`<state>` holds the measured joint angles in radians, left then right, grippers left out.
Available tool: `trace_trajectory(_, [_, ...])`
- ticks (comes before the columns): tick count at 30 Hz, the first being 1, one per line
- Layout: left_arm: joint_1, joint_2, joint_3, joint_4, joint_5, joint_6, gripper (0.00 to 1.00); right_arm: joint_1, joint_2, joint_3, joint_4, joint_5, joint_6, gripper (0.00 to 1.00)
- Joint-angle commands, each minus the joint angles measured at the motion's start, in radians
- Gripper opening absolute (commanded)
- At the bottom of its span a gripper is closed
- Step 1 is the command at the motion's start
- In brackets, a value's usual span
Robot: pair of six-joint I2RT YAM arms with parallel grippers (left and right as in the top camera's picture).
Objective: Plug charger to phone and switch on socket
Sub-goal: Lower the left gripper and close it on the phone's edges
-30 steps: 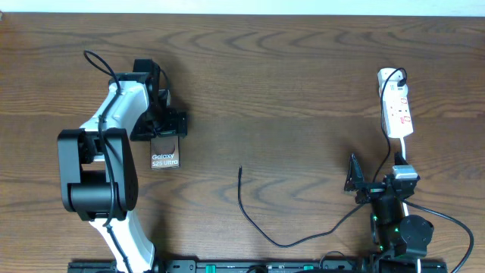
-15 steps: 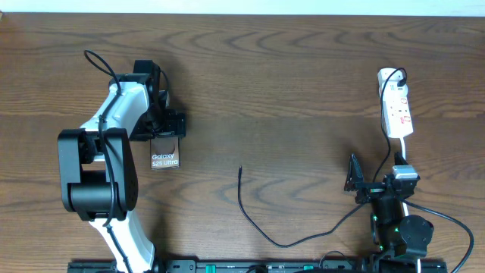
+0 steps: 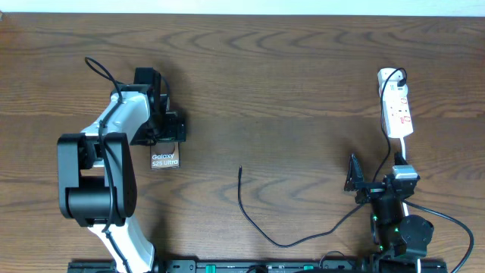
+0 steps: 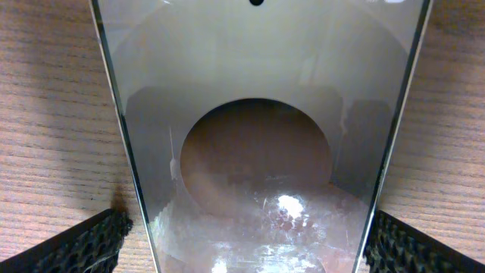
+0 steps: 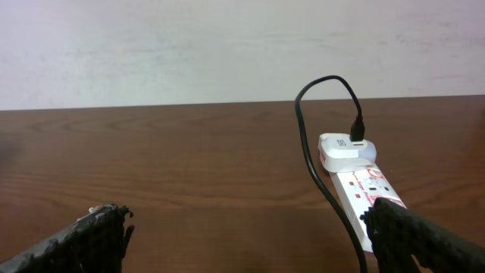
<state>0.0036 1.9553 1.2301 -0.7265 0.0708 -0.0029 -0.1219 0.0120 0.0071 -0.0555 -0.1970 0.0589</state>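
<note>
Left hand (image 3: 165, 135), spread wide, straddles the phone (image 4: 258, 114), its fingers (image 4: 87, 241) just beside both long edges, holding nothing.

The bench (image 3: 303, 91) is dark brown wood with a wavy grain. The phone (image 3: 164, 159) has a glossy bronze-brown face with white lettering, and the cable (image 3: 250, 216) is black. Near the right edge, the power strip (image 3: 396, 112) is white with small red markings.

- Glossy phone (image 4: 258, 114) face fills the frame, mirroring a dark round shape.
- Black textured tool fingertips (image 4: 83, 244) flank its lower edges.
- Wooden surface (image 4: 45, 114) either side.
</note>
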Motion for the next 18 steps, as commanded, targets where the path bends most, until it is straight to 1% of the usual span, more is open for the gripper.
trace_trajectory(1, [0.000, 0.046, -0.048, 0.025, 0.000, 0.005, 1.00, 0.006, -0.005, -0.002, -0.005, 0.004, -0.012, 0.99])
trace_trajectory(5, [0.000, 0.046, -0.048, 0.026, 0.011, 0.005, 1.00, 0.006, -0.005, -0.002, -0.005, 0.004, -0.012, 0.99])
trace_trajectory(10, [0.000, 0.046, -0.048, 0.026, 0.068, 0.005, 1.00, 0.006, -0.005, -0.002, -0.005, 0.004, -0.012, 0.99])
trace_trajectory(18, [0.000, 0.046, -0.048, 0.030, 0.075, 0.005, 1.00, 0.006, -0.005, -0.002, -0.005, 0.004, -0.012, 0.99])
